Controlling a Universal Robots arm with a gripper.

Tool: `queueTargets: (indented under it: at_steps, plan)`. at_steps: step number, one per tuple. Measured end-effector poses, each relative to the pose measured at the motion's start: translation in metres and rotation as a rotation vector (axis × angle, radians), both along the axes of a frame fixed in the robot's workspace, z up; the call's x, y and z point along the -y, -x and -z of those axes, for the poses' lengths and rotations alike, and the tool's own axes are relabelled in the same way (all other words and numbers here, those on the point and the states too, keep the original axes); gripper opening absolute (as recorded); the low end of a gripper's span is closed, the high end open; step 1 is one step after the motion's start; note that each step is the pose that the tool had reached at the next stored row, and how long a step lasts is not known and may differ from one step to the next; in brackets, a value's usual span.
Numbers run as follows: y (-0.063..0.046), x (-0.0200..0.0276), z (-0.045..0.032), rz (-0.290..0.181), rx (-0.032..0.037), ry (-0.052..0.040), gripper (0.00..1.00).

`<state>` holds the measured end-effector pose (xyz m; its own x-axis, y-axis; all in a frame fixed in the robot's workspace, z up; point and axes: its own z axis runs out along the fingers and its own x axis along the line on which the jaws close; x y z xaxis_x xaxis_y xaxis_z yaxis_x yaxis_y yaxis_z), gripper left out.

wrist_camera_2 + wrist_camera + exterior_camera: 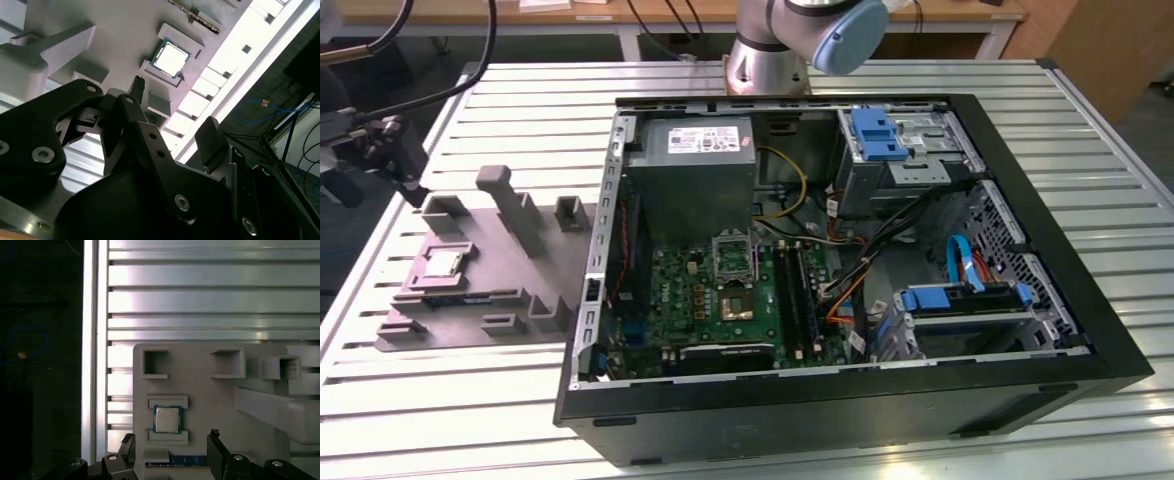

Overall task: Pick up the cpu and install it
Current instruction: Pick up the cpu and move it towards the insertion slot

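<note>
We see the gripper [172, 449] spread wide, its two black fingers [217, 447] well apart and nothing held between them. In the first wrist view it hangs over a grey holder plate [210, 405], clear of everything on it.

The cpu [167, 419] lies flat in a shallow recess of that plate, silvery top facing up, framed by two pale raised ledges on opposite sides. In that view it sits just ahead of the gap between the fingers. The second wrist view shows the same chip [171, 59] from a slant, beyond the tip of one finger [137, 88], and again nothing touches it.

In the exterior view the plate [520, 300] rests on a slatted metal table [1121, 200], to the exterior view's left of an open computer case [854, 420]. The cpu [444, 262] is on the plate's far side from the case. Inside the case a green board [707, 300] lies flat, with a grey box [700, 170] behind it.
</note>
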<state>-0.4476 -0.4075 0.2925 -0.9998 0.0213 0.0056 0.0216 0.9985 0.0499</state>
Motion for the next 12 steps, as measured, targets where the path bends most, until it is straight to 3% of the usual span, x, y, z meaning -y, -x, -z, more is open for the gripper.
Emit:
queueTargets:
  at_steps: [12]
  plan:
    - [0.000,0.0021,0.0214,0.000,-0.0001,-0.0003,0.67]
